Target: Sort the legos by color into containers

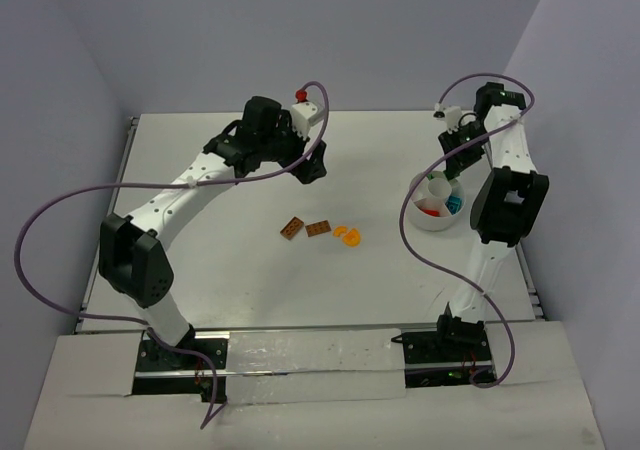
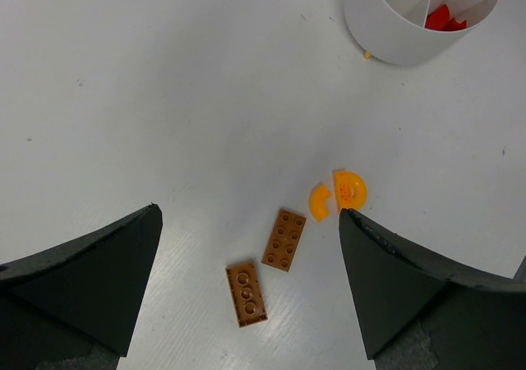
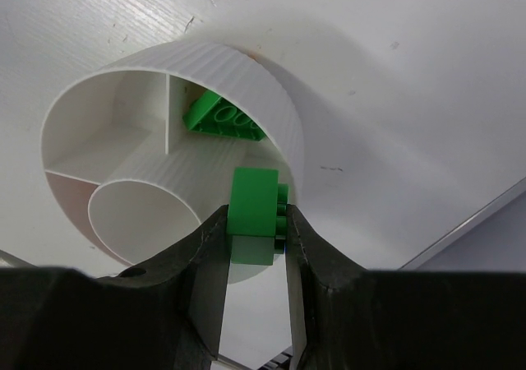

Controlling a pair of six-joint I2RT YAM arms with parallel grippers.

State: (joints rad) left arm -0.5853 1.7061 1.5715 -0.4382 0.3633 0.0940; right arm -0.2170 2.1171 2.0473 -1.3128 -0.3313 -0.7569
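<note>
My right gripper (image 3: 256, 226) is shut on a green lego brick (image 3: 255, 210) and holds it just above the rim of the white divided bowl (image 3: 271, 99). Another green lego (image 3: 223, 117) lies in one compartment below. From above, the right gripper (image 1: 450, 165) hangs over the bowl (image 1: 420, 218), which also holds a red lego (image 1: 431, 211) and a teal one (image 1: 454, 204). My left gripper (image 2: 250, 212) is open, high above two brown plates (image 2: 246, 293) (image 2: 284, 238) and two orange curved pieces (image 2: 319, 202) (image 2: 352, 189) that lie on the table.
The bowl (image 2: 386, 33) stands at the right side of the table, with red pieces (image 2: 444, 18) visible inside. A tiny orange bit (image 2: 367, 54) lies at its foot. Purple cables loop off both arms. The table edge runs to the right of the bowl.
</note>
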